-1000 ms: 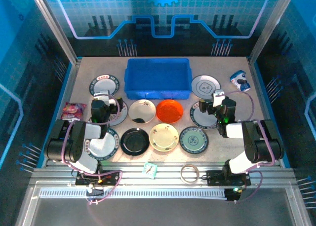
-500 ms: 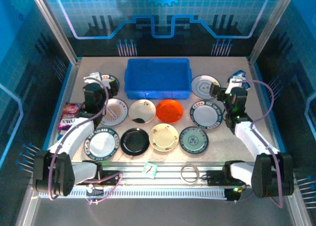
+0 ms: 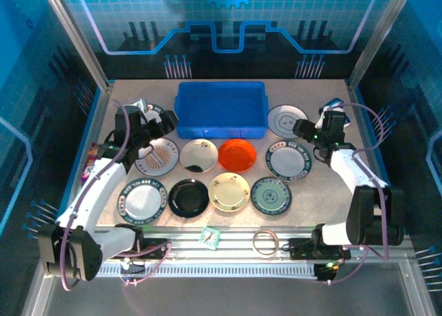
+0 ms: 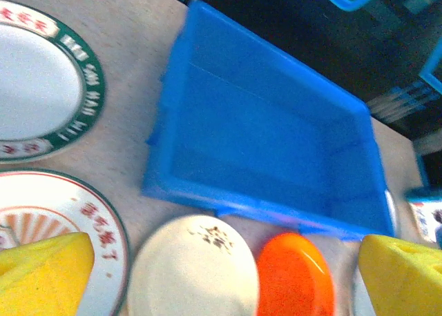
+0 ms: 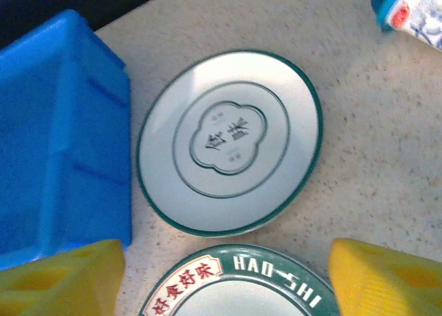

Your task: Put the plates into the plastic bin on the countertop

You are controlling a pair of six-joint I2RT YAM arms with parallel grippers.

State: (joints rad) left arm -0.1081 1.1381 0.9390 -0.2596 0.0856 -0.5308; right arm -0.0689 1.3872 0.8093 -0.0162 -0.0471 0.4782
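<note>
blue plastic, the bin (image 3: 221,131) sits empty at the far middle of the counter (image 3: 290,94). all ten plates (image 3: 229,192) lie flat outside it, one at each far side and the rest in two rows on its near side. the left gripper (image 3: 166,121) hangs by the bin's left end. the right gripper (image 3: 300,127) hangs at the near edge of the far-right plate (image 3: 284,117). neither holds anything, so i judge no plate is binned yet.

left wrist view: the pads (image 4: 41,268) stand wide apart with nothing between them, above the sunburst plate (image 4: 62,212), a pale plate (image 4: 193,268) and the orange plate (image 4: 293,274). the bin's near wall is just beyond them, and the far-left plate (image 4: 34,88) is off to the left.

right wrist view: the pads here (image 5: 62,278) are spread wide too, gripping nothing. the far rim of a green-banded plate (image 5: 235,281) shows between them. beyond it the far-right plate lies just beside the bin's right wall.

risks, as i judge them:
- the plates lie flat with low rims, so a finger may skate over an edge rather than get under it, shoving the plate into its neighbour or the bin wall.
- a glazed plate pinched at one edge could tilt and slip out on the lift.
- both arms must reach the same bin and could meet over it.
</note>
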